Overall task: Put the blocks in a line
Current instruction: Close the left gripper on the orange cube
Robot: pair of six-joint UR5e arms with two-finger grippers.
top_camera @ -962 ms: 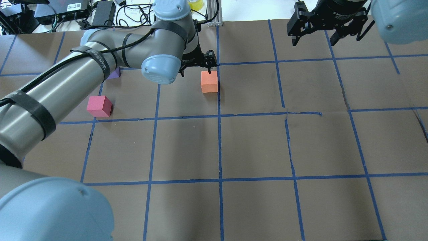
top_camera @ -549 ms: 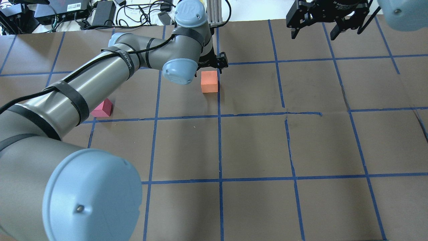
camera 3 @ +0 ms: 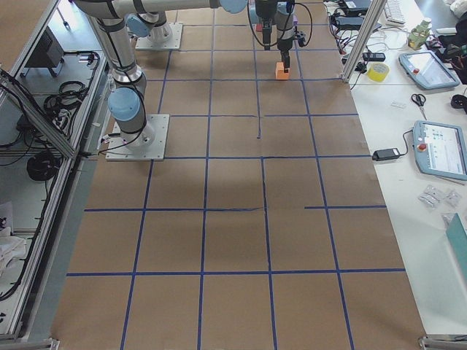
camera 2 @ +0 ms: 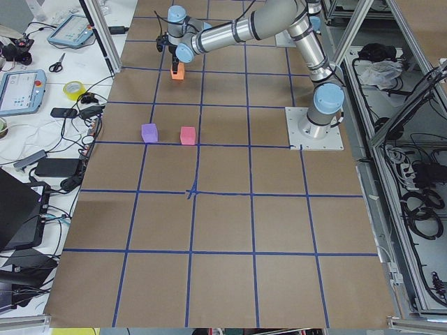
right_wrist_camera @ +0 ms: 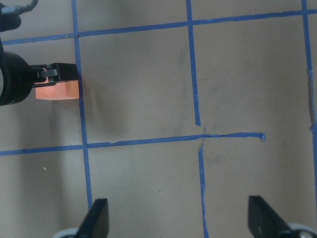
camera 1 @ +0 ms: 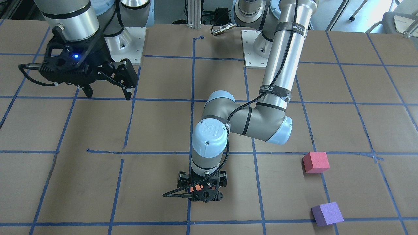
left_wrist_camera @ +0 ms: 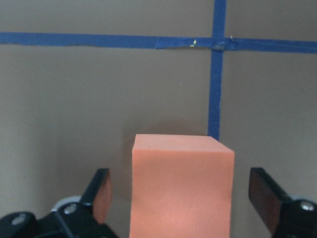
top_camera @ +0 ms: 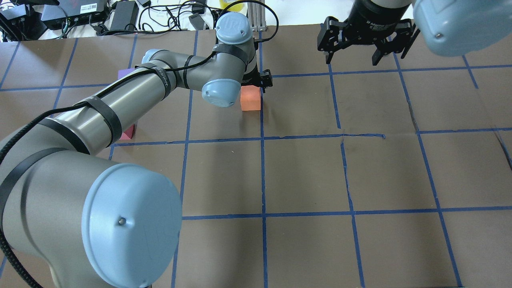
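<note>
The orange block [top_camera: 251, 100] stands on the brown paper beside a blue tape line. My left gripper [camera 1: 202, 191] is lowered over it and open. In the left wrist view the orange block [left_wrist_camera: 182, 188] sits between the two fingers [left_wrist_camera: 101, 191] with a gap on each side. The pinkish-red block [camera 1: 315, 162] and the purple block [camera 1: 327, 213] lie apart on the robot's left; my left arm half hides both in the overhead view. My right gripper [top_camera: 352, 60] is open and empty, hovering above the table's far right part.
Blue tape lines [top_camera: 263, 138] divide the brown paper into squares. Cables and power supplies [top_camera: 124, 14] and an aluminium post [top_camera: 256, 16] stand past the table's far edge. The two arm bases [camera 1: 258, 49] sit at the robot's side.
My left gripper has moved right and come down around the orange block. My right gripper has shifted left and a little toward the table's middle. The blocks have not moved.
</note>
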